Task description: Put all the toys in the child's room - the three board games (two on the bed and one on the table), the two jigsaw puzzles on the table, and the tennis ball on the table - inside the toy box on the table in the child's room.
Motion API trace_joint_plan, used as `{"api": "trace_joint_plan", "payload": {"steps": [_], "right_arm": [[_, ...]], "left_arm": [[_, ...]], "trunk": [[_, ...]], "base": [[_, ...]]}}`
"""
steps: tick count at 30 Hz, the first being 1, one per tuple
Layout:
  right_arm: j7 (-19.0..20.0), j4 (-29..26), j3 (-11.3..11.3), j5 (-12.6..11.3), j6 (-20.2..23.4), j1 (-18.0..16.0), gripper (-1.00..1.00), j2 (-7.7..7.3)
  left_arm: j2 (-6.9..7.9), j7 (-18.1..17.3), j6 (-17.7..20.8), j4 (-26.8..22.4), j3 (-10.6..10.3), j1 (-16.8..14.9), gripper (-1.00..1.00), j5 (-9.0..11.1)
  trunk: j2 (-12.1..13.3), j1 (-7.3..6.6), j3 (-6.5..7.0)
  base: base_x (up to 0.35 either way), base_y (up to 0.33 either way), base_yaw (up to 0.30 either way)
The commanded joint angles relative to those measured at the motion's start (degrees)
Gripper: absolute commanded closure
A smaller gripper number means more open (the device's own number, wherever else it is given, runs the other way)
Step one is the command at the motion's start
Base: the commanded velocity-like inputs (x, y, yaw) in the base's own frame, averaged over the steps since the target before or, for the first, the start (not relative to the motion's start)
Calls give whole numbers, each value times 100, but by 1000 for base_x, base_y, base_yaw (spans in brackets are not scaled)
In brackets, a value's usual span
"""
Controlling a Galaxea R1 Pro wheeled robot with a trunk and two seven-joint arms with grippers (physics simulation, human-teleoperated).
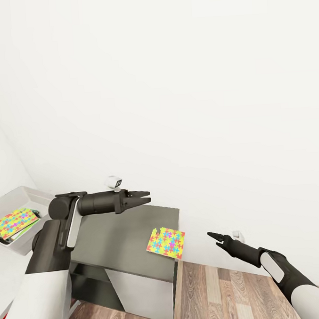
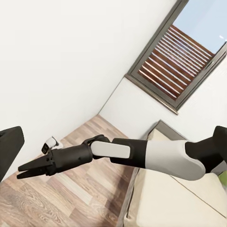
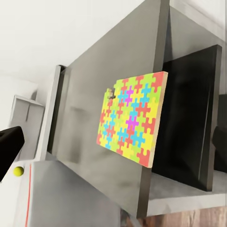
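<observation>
One jigsaw puzzle (image 1: pixel 166 241) (image 3: pixel 130 120) lies flat near the right front corner of the dark grey cabinet top (image 1: pixel 117 237), its edge slightly over the side. My left gripper (image 1: pixel 149 197) hovers open and empty above the cabinet, to the left of and beyond that puzzle. Off the cabinet's right side, my right gripper (image 1: pixel 210 235) (image 2: pixel 20 172) stands open and empty over the floor, pointing at the puzzle. At the far left the light grey toy box (image 1: pixel 25 195) holds another jigsaw puzzle (image 1: pixel 14 221) on top of a green-edged board game (image 1: pixel 23 234). The tennis ball (image 3: pixel 18 171) rests on the table.
A small white device (image 1: pixel 114 181) is mounted on my left arm's wrist, seen against the white wall. Wood plank floor (image 1: pixel 224 292) lies to the right of the cabinet. The left wrist view takes in the bed's beige mattress (image 2: pixel 179 198) and a dark-framed window (image 2: pixel 184 56).
</observation>
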Motion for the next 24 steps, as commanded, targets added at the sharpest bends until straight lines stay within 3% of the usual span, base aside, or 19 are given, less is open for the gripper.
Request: {"api": "trace_joint_plan", "payload": {"steps": [1, 6, 13, 18, 24], "right_arm": [[-2, 0, -10, -27, 39, -5, -100, 1], [-9, -7, 15, -17, 42, -5, -100, 9], [-70, -42, 14, -32, 225, -59, -100, 182], [-460, -9, -55, -53, 535, -141, -100, 240], [-670, 7, -599, -272, 685, -160, -100, 263]], "left_arm": [[3, -14, 60, -1, 3, -5, -100, 9], [5, -14, 60, -1, 9, -5, -100, 10], [10, -14, 60, -1, 45, -5, -100, 13], [9, -14, 60, -1, 52, -5, -100, -9], [22, -14, 60, -1, 64, -5, -100, 7]], "trunk": [[-54, 26, -33], [-255, 136, -132], [-536, 289, -262], [-736, 399, -352], [-977, 531, -460]], "base": [[0, 0, 0], [0, 0, 0], [0, 0, 0], [0, 0, 0], [0, 0, 0]]}}
